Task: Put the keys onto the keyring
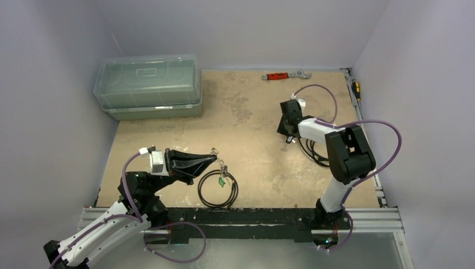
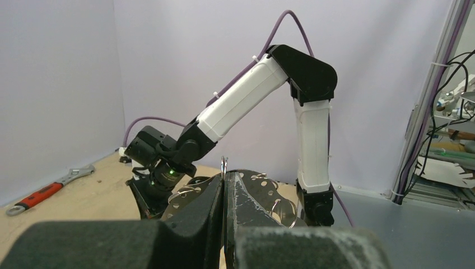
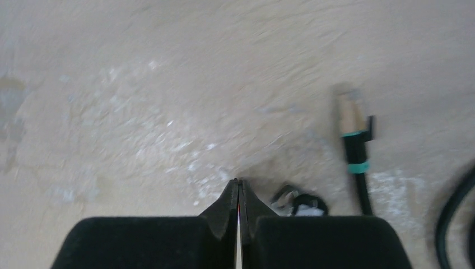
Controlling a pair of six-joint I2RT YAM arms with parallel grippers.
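Observation:
My left gripper [image 1: 212, 158] is shut on the keyring [image 1: 213, 151], a thin silvery ring. In the left wrist view the keyring [image 2: 223, 165] pokes up edge-on between the closed fingertips. Small silvery keys [image 1: 224, 168] trail from it toward a green piece [image 1: 223, 181], which hangs above the black cable coil [image 1: 217, 189]. My right gripper [image 1: 288, 133] is shut, low over the table at centre right. In its wrist view the closed right gripper [image 3: 238, 182] sits just left of a small dark-headed key [image 3: 302, 203] on the table.
A clear lidded plastic box [image 1: 148, 87] stands at the back left. A red-handled wrench [image 1: 285, 74] lies at the back edge. A black cable [image 1: 313, 151] with a teal-banded plug [image 3: 354, 140] lies by the right arm. A screwdriver [image 1: 356, 89] lies at the right edge.

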